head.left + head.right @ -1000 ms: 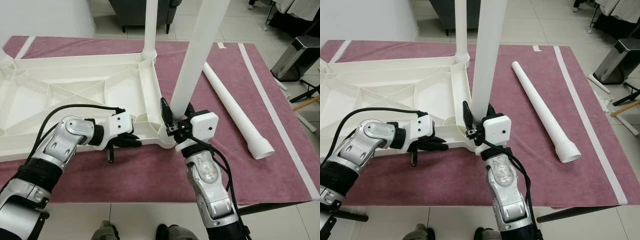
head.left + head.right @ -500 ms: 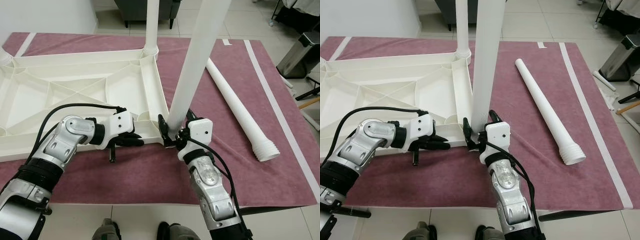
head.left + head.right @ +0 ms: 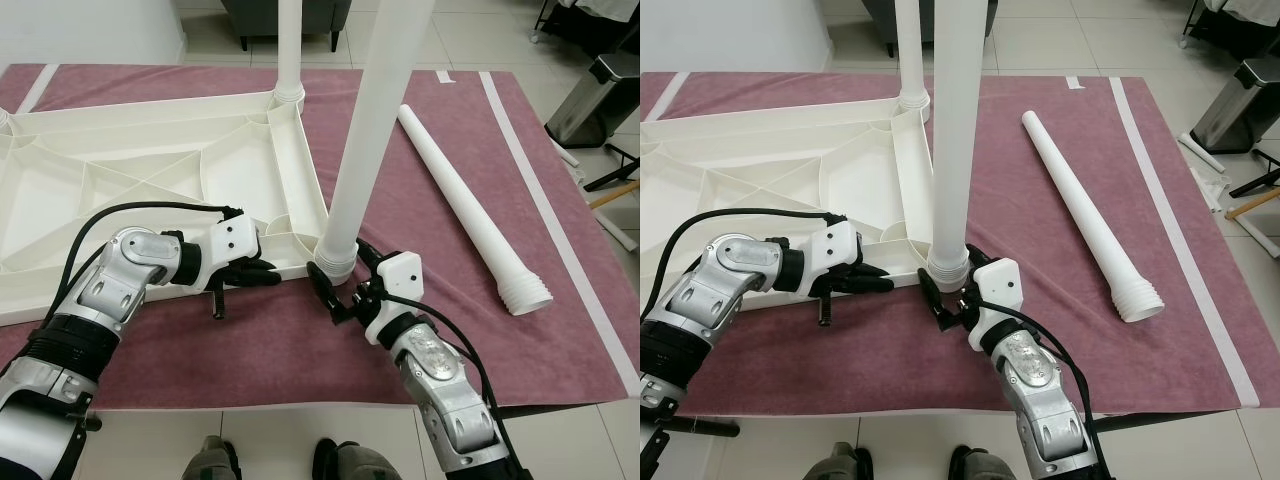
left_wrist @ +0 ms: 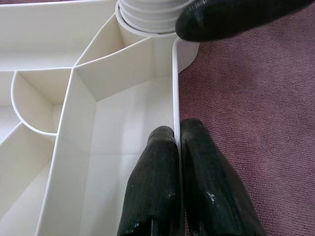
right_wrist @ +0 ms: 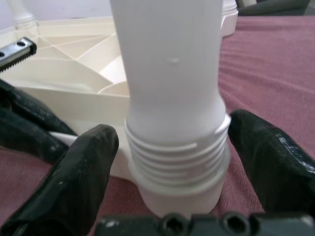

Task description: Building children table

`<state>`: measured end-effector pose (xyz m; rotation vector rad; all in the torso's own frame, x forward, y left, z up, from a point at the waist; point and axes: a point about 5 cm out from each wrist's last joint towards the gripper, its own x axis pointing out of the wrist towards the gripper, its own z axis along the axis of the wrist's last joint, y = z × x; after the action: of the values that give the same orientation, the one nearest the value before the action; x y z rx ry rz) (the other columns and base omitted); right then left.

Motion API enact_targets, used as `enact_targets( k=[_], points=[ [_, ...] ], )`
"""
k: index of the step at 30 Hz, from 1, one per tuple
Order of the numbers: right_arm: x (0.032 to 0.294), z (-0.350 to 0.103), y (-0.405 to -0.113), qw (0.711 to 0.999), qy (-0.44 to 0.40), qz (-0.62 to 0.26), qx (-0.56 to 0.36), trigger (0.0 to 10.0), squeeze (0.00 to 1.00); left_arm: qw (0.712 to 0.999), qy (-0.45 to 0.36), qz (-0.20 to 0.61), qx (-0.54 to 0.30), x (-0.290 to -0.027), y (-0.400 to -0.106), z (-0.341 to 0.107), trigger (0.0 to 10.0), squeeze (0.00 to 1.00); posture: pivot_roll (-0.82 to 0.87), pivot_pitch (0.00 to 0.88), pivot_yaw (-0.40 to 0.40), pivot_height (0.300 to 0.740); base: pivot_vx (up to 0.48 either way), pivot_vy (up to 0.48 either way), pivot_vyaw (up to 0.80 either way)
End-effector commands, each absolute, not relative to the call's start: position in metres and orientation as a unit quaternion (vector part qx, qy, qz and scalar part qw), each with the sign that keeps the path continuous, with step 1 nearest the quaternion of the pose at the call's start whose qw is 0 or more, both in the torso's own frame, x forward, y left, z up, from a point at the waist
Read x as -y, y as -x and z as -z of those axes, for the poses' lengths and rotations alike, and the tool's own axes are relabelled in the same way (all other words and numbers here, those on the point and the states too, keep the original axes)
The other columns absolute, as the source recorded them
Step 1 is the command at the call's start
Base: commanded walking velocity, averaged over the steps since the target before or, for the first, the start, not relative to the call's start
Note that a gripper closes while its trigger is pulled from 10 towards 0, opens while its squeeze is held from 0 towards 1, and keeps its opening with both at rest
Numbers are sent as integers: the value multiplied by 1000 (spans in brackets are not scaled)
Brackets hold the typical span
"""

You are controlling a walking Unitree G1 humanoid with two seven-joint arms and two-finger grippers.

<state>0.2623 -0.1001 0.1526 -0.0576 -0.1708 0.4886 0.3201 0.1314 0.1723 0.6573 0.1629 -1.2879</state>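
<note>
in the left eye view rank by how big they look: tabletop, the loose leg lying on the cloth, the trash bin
1. tabletop, largest by far.
2. loose leg, long but thin.
3. trash bin, smallest as seen; it stands farther back and is cut off by the picture's edge, so its true size is unsure.

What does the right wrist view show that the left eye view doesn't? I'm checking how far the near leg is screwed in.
Right wrist view: exposed thread rings at the base of the upright white plastic table leg, with the right gripper fingers open either side, not touching.

Left eye view: a loose white leg lying on the maroon cloth, and the left gripper on the white ribbed tabletop underside.

Both: leg seated in the corner socket.
</note>
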Motion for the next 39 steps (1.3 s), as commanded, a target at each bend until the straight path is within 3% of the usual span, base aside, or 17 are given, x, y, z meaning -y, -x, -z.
enact_targets(
  k=[1, 12, 13, 15, 16, 17, 18, 26, 39],
  points=[
    [103, -161, -263, 965, 34, -239, 101, 10000, 0, 778, -303, 544, -82, -145, -326, -172, 10000, 0, 90, 177, 22, 740, 0, 0, 0],
    [110, -173, -271, 965, 40, -227, 123, 10000, 0, 777, -302, 546, -82, -144, -325, -171, 10000, 0, 91, 178, 23, 740, 0, 0, 0],
    [109, -173, -271, 964, 41, -234, 123, 10000, 1000, 778, -302, 545, -82, -144, -325, -171, 10000, 0, 91, 178, 24, 740, 0, 0, 0],
    [107, -174, -271, 960, 40, -250, 123, 10000, 1000, 778, -302, 545, -81, -144, -325, -171, 10000, 0, 92, 178, 24, 740, 0, 0, 0],
    [106, -175, -271, 958, 40, -256, 123, 10000, 227, 778, -302, 545, -81, -144, -325, -171, 10000, 0, 92, 178, 24, 740, 0, 0, 0],
    [105, -176, -270, 955, 41, -268, 124, 10000, 227, 778, -301, 545, -81, -144, -325, -172, 10000, 0, 92, 178, 25, 740, 0, 0, 0],
    [103, -177, -270, 951, 42, -280, 124, 10000, 0, 778, -301, 545, -81, -145, -325, -172, 10000, 0, 92, 178, 25, 740, 0, 0, 0],
    [98, -191, -269, 921, 61, -362, 130, 10000, 0, 777, -300, 547, -80, -144, -325, -172, 10000, 0, 93, 175, 27, 740, 0, 0, 0],
    [105, -202, -281, 906, 82, -395, 132, 10000, 0, 776, -298, 550, -79, -144, -324, -172, 10000, 0, 99, 176, 24, 740, 0, 0, 0]
  ],
)
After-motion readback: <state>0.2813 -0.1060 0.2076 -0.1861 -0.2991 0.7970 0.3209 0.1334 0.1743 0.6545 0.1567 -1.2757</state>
